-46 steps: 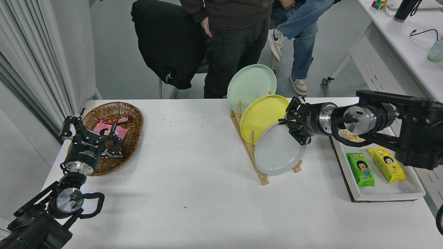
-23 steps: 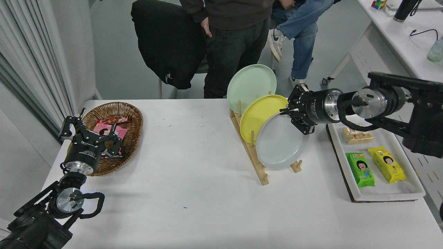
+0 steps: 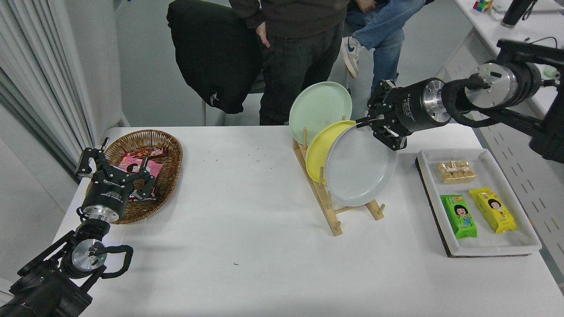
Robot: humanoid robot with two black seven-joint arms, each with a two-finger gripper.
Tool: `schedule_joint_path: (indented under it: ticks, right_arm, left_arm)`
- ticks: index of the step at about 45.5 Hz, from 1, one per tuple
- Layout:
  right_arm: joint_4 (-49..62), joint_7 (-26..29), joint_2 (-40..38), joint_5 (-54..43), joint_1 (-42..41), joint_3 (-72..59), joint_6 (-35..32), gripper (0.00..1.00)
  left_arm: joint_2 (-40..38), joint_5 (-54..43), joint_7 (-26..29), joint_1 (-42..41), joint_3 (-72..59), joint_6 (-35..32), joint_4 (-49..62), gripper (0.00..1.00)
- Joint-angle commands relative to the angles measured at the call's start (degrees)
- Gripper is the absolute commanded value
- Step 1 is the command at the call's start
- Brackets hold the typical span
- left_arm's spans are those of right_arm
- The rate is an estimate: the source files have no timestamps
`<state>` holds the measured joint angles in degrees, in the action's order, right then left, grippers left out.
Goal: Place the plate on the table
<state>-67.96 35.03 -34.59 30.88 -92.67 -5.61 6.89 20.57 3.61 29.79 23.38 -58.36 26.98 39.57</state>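
The right gripper (image 3: 382,126) reaches in from the right edge, well above the table (image 3: 246,246), and is closed on the upper right rim of the grey plate (image 3: 359,169). The plate hangs tilted, its face turned toward the camera, with its lower edge just over the front part of the wooden rack (image 3: 330,211); whether it touches the rack there I cannot tell. Behind it in the rack stand a yellow plate (image 3: 319,147), partly hidden by the grey one, and a mint-green plate (image 3: 319,105) in the rearmost slot, both leaning the same way. To the right of the rack lies a white tray (image 3: 520,240) holding a green packet (image 3: 458,215), a yellow packet (image 3: 492,209) and a clear bag of snacks (image 3: 456,171). The left gripper (image 3: 115,174) sits parked at the lower left with its fingers spread and nothing in them, over the near rim of a wicker basket (image 3: 165,145) that holds pink and red packets. At the far side of the table a person in dark trousers (image 3: 295,66) stands beside a chair draped with a black jacket (image 3: 211,53), and a second person in blue jeans (image 3: 383,39) sits further right.
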Motion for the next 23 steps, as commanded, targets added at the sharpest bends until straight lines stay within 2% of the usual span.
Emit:
schedule_joint_path:
  ticks: [1,14,23]
  right_arm:
    - [0.5,2.4,0.0,4.2,-5.1,0.2,0.1,0.0]
    - [0.6,2.8,2.7,12.1,-8.9,0.0,1.4,0.0]
    - [0.6,3.3,4.0,16.6,-10.6,-0.3,5.0,0.0]
  left_arm:
    - [0.0,0.0,0.0,0.0,0.0,0.0,0.0,0.98]
    - [0.0,0.0,0.0,0.0,0.0,0.0,0.0,0.98]
    - [0.0,0.0,0.0,0.0,0.0,0.0,0.0,0.98]
